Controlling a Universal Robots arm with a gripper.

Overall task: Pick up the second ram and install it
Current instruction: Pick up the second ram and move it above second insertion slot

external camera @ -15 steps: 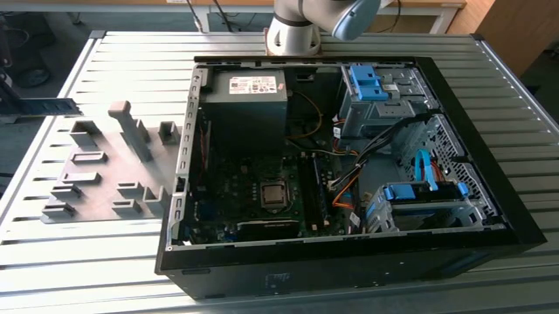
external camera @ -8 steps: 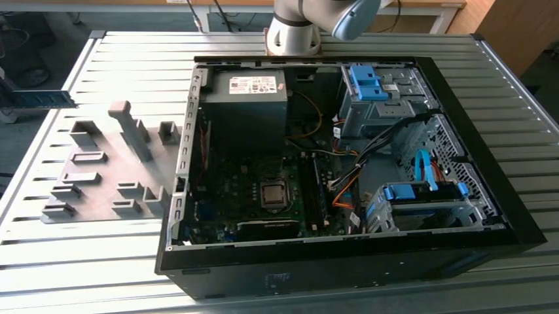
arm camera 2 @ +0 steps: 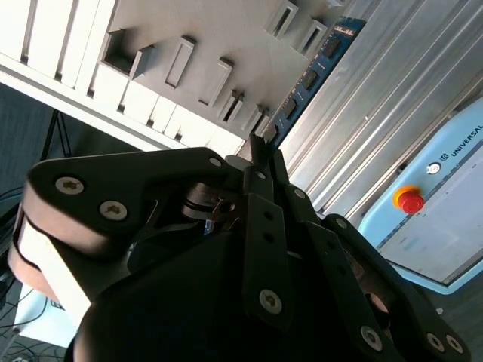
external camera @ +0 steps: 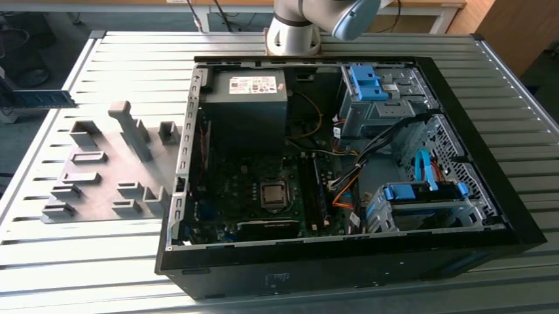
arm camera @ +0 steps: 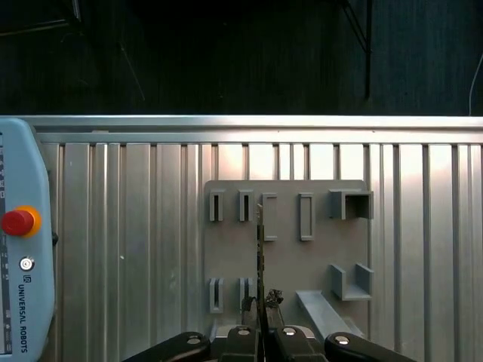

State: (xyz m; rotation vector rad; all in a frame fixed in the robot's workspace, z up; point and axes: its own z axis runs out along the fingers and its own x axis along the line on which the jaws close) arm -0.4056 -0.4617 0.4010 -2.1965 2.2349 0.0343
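We see the gripper (arm camera 2: 260, 154) shut tight on the second ram (arm camera 2: 309, 75), apparently at one short end, though the fingers hide the exact contact. The stick juts out above the grey fixture plate (arm camera 2: 211, 38). In the exterior view's upper left it hangs (external camera: 39, 98) off the counter (external camera: 131, 59), well apart from the open computer case (external camera: 349, 268). We judge it light, stiff, thin and fragile, best pinched on the bare board edges, clear of the chips and contact strip.

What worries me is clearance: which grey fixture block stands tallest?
The narrow post in the upper row of the plate in the exterior view, between two shorter blocks; all the others are low stubs.
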